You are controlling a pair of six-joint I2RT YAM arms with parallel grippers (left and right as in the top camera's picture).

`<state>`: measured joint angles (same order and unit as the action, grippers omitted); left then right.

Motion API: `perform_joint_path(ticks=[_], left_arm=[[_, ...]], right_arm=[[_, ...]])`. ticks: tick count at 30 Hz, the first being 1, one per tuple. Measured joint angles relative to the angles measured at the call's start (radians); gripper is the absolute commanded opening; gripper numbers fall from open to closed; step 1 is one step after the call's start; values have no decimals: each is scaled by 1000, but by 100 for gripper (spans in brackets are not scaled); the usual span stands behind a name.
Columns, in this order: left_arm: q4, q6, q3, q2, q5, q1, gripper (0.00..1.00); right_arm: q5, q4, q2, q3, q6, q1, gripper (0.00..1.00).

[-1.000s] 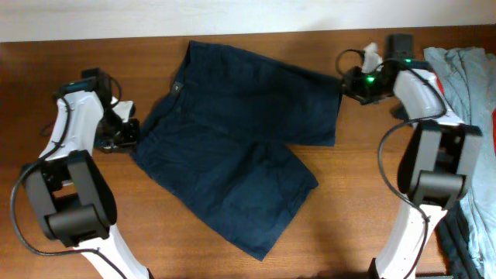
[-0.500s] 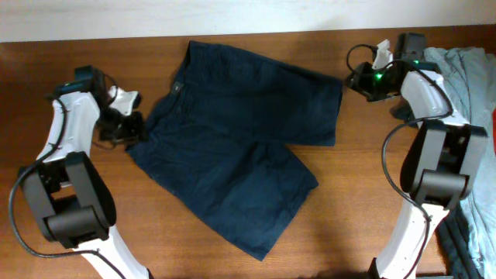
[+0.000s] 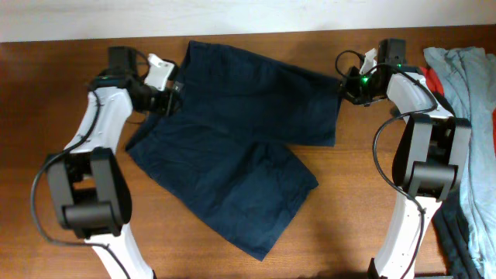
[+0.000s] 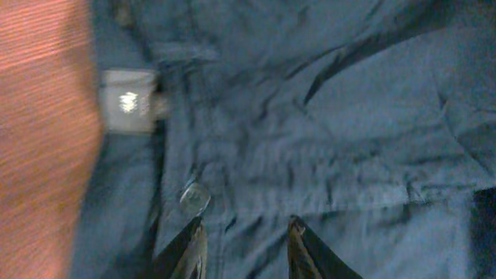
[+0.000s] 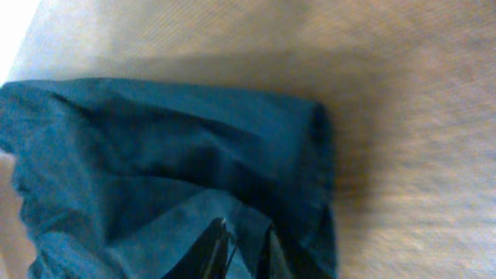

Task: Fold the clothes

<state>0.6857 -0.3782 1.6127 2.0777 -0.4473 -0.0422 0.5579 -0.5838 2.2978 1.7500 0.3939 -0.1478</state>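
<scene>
Over the shorts (image 3: 232, 147), the left hand (image 4: 246, 226) stands partly open, the right hand (image 5: 246, 229) nearly closed, grip unclear.

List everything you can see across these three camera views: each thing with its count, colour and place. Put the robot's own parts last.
Dark navy blue cotton shorts: one, navy, spread flat mid-table.
Round button: one, grey-blue, on the shorts near the waistband.
Sewn label: one, grey, at the waistband edge.
Light grey shirt: one, pale grey-blue, at the table's right edge.
Red item: one patch, red, beside the shirt; unidentifiable.
Dark garment: one, blackish, bottom right, mostly hidden.
Wooden table: one, brown, under everything.
Robot arms: two, white and black, left arm and right arm.
Left gripper: black, fingers apart, over the waistband by the button.
Right gripper: black, fingers close together, at a leg hem.
</scene>
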Motion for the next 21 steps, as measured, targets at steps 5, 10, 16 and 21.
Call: perform_joint_path(ticks=[5, 10, 16, 21], left_arm=[[-59, 37, 2, 122, 36, 46, 27], [-75, 101, 15, 167, 40, 45, 25], [-49, 129, 32, 175, 47, 46, 25], [-42, 136, 36, 176, 56, 48, 25]], right_arm=[[138, 82, 0, 0, -10, 1, 19], [263, 100, 0, 0, -18, 1, 50], [273, 92, 0, 0, -33, -12, 71], [187, 42, 0, 0, -23, -31, 87]])
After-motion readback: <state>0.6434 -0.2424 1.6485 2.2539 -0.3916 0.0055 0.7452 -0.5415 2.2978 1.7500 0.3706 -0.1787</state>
